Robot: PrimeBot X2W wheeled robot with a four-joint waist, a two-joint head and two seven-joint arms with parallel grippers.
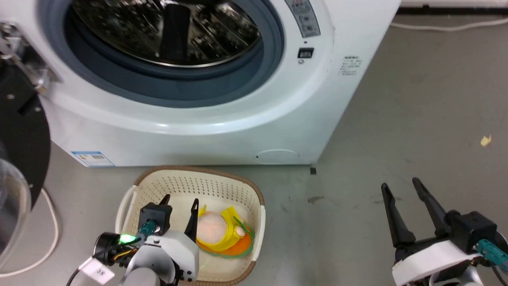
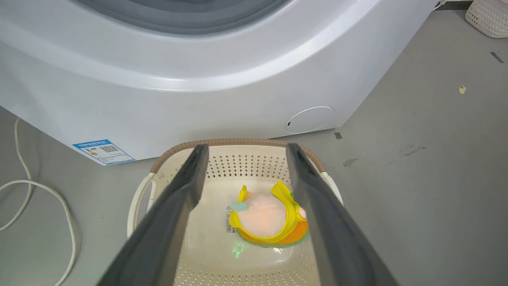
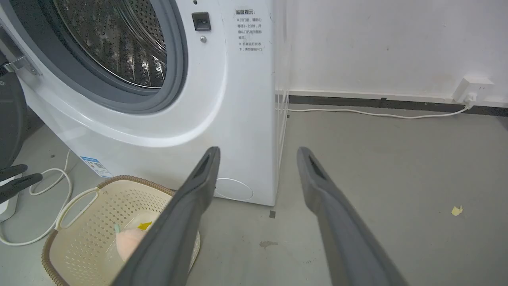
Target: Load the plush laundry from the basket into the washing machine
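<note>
- Bright, even indoor light; shadows on the floor are faint and soft.
- A white sheen runs along the washing machine's curved front; its drum glints.
- A green glow spots the basket bottom.
- Wrist views bend straight edges near the borders.

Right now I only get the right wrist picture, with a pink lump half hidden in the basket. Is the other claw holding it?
Observer: No. In the left wrist view the left gripper is open, and the plush laundry lies unpinched on the floor of the basket, seen between the fingers.
Operator: Is it all pink?
Observer: No, it has a yellow body and an orange part edged green.
Operator: Is the washer's door out of the way?
Observer: Yes. The head view shows the black-framed door swung open at the left of the washing machine.
</note>
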